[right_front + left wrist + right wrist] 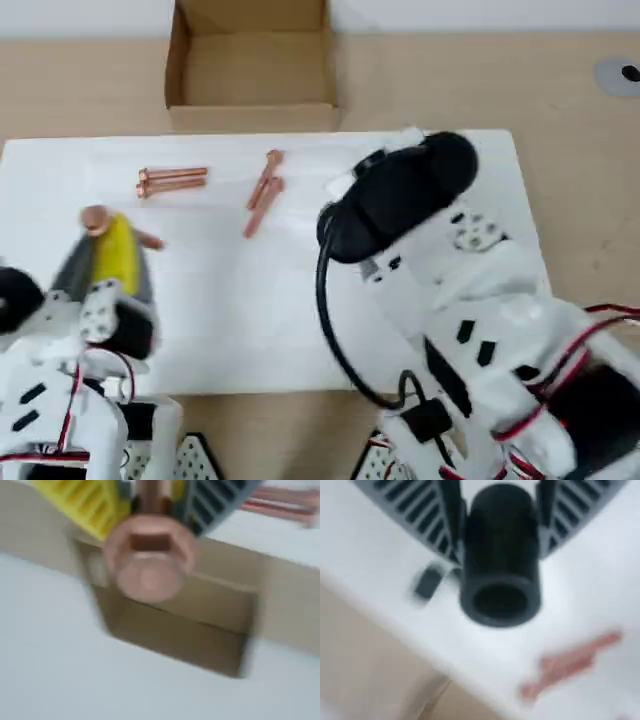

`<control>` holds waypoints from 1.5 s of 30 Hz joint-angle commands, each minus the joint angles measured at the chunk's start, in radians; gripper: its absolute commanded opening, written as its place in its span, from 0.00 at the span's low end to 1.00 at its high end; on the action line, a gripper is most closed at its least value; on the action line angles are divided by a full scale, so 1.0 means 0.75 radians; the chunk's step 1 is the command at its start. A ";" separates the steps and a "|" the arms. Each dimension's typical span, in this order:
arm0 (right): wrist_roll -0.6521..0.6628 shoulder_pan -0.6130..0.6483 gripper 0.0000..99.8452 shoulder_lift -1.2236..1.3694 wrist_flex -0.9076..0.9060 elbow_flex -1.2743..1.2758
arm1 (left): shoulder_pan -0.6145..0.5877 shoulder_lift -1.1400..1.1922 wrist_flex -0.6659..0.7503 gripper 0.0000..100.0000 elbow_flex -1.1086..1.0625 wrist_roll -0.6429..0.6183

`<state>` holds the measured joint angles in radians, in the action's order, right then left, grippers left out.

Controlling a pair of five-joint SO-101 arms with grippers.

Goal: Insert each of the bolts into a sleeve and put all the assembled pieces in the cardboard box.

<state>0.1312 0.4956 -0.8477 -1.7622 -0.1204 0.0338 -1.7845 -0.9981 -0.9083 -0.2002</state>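
My left gripper (97, 222) (152, 527), with one yellow finger (90, 505) and one grey finger (215, 505), is shut on a copper bolt (96, 219) (150, 562) above the left part of the white mat (230, 310). The bolt's head faces the left wrist camera, with the cardboard box (175, 625) behind it. My right gripper (500, 550) is shut on a black sleeve (500, 565), whose open end faces the right wrist camera. The right arm (400, 195) stands over the mat's right part and hides its gripper in the high view. The open box (250, 65) sits beyond the mat.
Loose copper bolts lie on the mat: a pair (172, 181) at the far left and a pair (265, 190) near the middle, also blurred bolts (575, 662) (285, 505). A small dark piece (427, 582) lies near the mat's edge. A grey disc (620, 75) sits far right.
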 commanded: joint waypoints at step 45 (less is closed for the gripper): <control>-0.385 0.602 0.01 -1.079 1.575 1.998 | 0.544 0.431 -0.137 0.01 0.464 0.286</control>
<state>-0.1481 0.9329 -1.6318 -0.6053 1.3848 0.4542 -1.4760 -1.1040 -0.5340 0.0069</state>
